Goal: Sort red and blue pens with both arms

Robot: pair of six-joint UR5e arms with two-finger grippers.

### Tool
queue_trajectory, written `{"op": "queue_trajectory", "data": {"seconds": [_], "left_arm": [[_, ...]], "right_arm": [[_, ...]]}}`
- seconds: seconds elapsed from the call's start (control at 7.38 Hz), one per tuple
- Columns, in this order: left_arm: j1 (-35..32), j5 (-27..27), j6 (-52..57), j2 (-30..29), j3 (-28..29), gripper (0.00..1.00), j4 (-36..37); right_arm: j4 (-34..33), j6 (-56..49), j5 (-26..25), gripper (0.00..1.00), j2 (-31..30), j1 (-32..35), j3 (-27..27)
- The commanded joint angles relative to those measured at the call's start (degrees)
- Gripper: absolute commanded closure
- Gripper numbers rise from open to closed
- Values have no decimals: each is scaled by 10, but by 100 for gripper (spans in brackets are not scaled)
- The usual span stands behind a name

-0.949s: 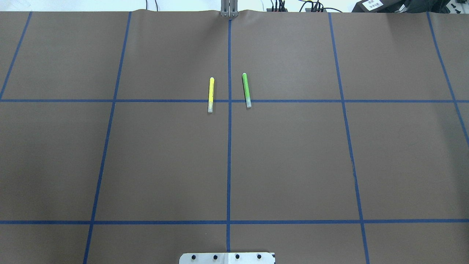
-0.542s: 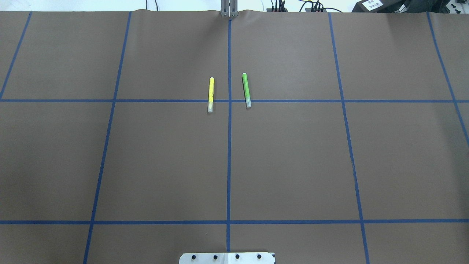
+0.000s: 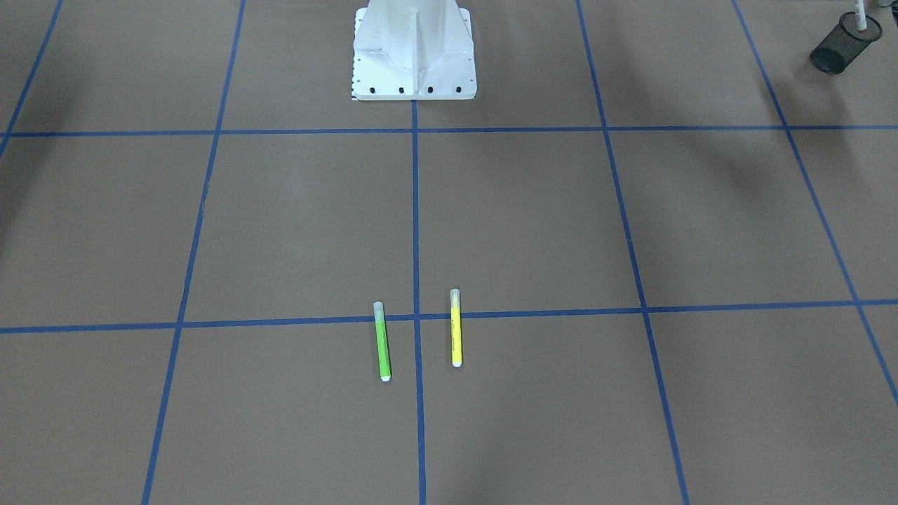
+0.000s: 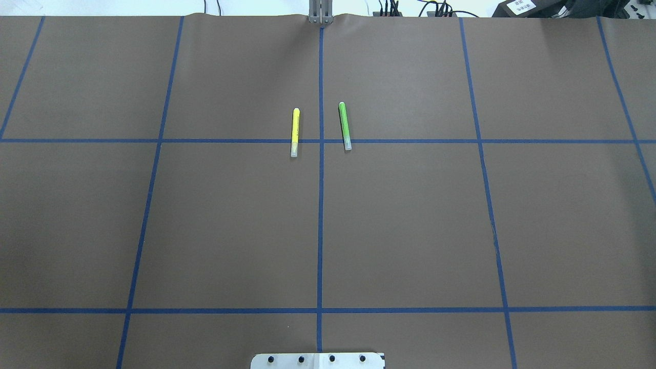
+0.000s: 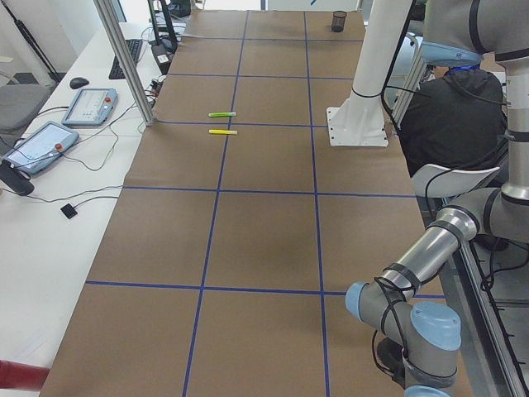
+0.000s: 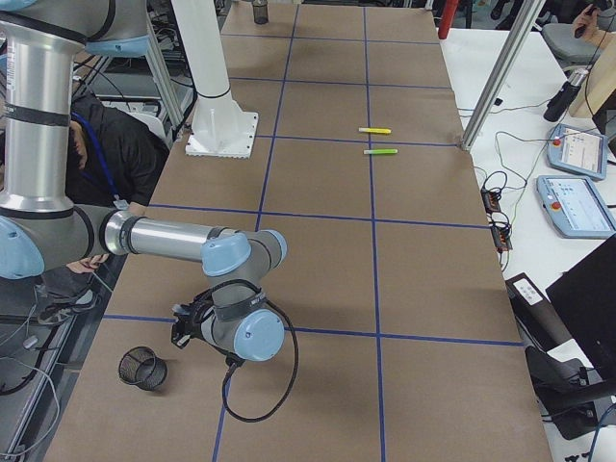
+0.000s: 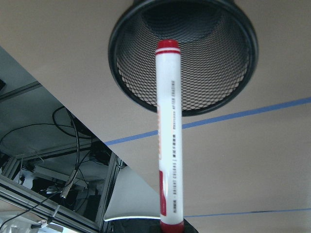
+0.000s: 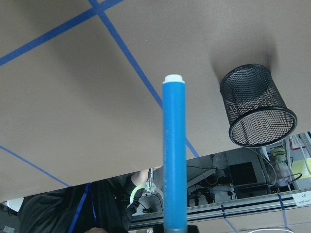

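In the left wrist view the red pen [image 7: 169,136], white-barrelled with red ends, juts out from my left gripper [image 7: 171,227], which is shut on its near end. Its far end sits over the mouth of a black mesh cup [image 7: 228,92]. The front-facing view shows that cup [image 3: 835,52] at the table's corner with the pen [image 3: 859,14] upright above it. The blue pen [image 8: 174,155] is held the same way in my shut right gripper [image 8: 175,227], with a second mesh cup [image 8: 255,109] off to its right. From the right side, the right gripper [image 6: 190,322] hovers beside that cup [image 6: 141,368].
A yellow marker [image 4: 294,132] and a green marker [image 4: 345,125] lie either side of the centre tape line. The white robot base [image 3: 414,52] stands at the near edge. A person [image 6: 106,144] sits behind the robot. Tablets [image 6: 577,183] lie on the side table.
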Motion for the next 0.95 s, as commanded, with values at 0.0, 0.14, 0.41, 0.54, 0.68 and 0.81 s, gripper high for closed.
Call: {"op": "queue_trajectory", "data": {"seconds": [0.0, 0.14, 0.41, 0.54, 0.68, 0.81], "left_arm": [[0, -14, -1, -9, 0, 0, 0], [1, -19, -1, -11, -7, 0, 0], [0, -26, -2, -52, -8, 0, 7], [1, -39, -3, -71, -8, 0, 7], [1, -41, -4, -75, -10, 0, 7], [1, -48, -6, -76, -17, 0, 8]], "right_arm": [[1, -1, 0, 100, -1, 0, -2], [1, -2, -1, 100, -1, 3, -3], [1, -7, -4, 100, -4, 8, -14], [1, -20, -5, 100, -11, 10, -22], [1, -20, -5, 100, -15, 11, -37], [1, -20, -6, 100, -12, 31, -73]]}}
